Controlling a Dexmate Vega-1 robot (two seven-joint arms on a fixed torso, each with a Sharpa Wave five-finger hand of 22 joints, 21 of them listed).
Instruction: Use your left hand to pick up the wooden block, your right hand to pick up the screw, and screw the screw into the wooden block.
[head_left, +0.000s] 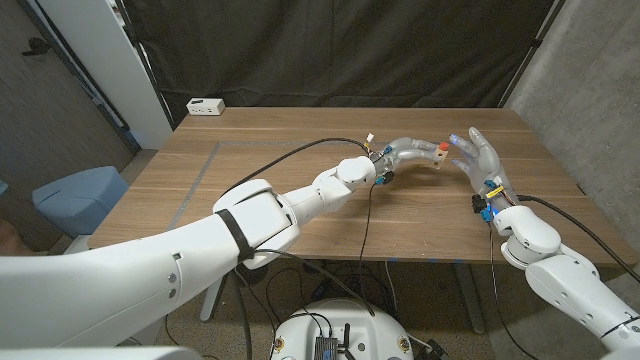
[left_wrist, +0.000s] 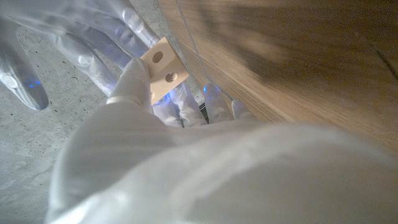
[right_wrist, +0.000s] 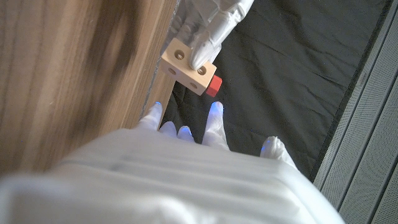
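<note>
Table: I see a wooden table (head_left: 300, 150) (a pale line along its left side).
Far-left corner: a small white box (head_left: 205, 106).

The left robot hand (left_wrist: 134, 87) holds the wooden block (left_wrist: 163, 68) above the table (left_wrist: 292, 56).

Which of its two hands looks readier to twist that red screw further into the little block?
The right hand, probably: it is open beside the red screw sticking from the wooden block, while the left hand holds that block.
</note>
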